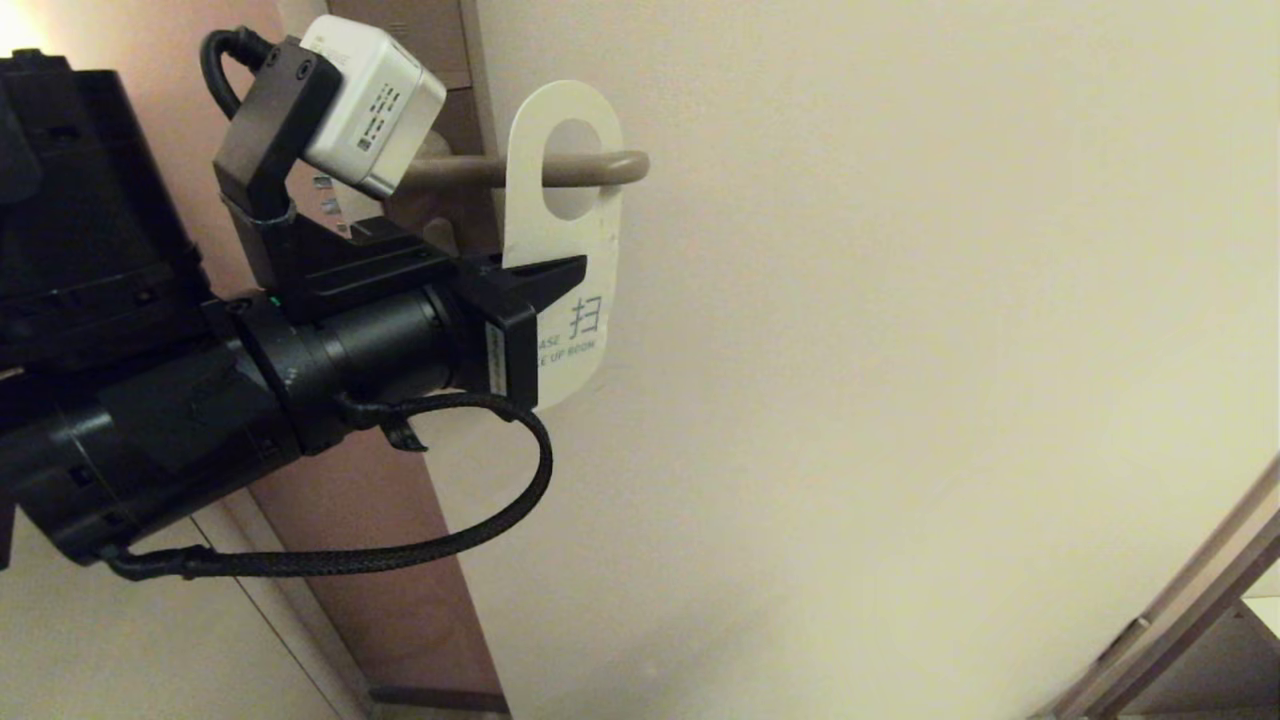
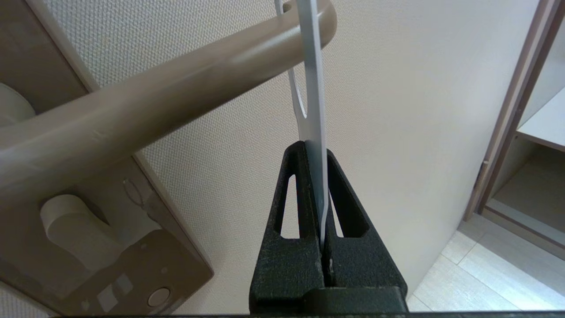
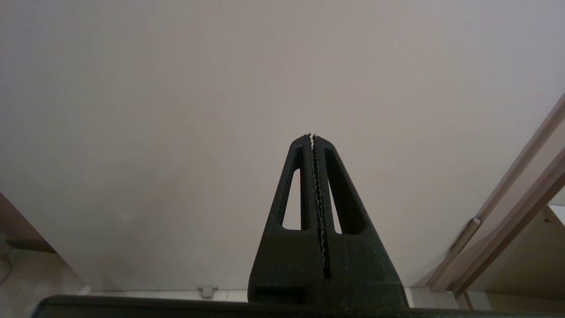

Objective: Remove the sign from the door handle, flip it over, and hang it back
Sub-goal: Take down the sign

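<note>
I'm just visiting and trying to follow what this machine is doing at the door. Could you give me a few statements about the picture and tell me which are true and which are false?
1. The sign hangs on the door handle. True: the handle passes through its oval hole.
2. The sign's teal side faces the head camera. False: the white side, with "MAKE UP ROOM" partly readable, faces it.
3. The left gripper is shut on the sign. True: its fingers pinch the card's lower part.
4. The right gripper also holds the sign. False: it is shut on nothing, facing bare wall.
5. The sign lies on the floor. False: it hangs from the handle.
</note>
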Available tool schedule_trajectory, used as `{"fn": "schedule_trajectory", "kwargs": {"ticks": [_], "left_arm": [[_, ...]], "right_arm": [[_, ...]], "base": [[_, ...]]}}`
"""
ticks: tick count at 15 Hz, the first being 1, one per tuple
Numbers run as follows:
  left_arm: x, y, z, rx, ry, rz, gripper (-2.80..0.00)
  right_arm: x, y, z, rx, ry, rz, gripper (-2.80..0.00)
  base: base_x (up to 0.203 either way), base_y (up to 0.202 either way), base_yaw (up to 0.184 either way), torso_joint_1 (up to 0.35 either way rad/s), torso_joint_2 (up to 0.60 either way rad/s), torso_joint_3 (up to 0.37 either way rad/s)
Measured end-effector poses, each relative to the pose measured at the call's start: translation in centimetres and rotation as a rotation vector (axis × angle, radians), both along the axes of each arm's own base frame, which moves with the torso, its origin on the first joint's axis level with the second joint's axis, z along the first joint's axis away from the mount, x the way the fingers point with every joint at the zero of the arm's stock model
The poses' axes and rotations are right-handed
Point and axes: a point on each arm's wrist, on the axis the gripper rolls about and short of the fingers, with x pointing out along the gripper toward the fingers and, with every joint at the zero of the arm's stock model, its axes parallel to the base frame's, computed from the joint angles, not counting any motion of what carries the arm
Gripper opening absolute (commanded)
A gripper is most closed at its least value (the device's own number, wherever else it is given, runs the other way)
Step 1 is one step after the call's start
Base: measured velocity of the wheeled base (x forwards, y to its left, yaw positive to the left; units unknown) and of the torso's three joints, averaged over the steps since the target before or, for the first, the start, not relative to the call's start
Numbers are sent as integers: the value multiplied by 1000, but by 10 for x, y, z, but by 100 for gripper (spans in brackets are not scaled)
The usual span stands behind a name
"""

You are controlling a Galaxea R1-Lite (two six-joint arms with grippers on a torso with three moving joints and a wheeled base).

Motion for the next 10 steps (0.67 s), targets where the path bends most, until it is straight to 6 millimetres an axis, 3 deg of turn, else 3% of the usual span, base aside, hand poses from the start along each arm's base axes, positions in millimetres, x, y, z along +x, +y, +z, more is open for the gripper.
{"fn": "schedule_trajectory", "kwargs": {"ticks": [10], "left_arm": [[2, -10, -7, 19, 18, -16, -280]], "right_arm": [[0, 0, 0, 0, 0, 0, -280]], "base": [[0, 0, 0, 0, 0, 0]]}}
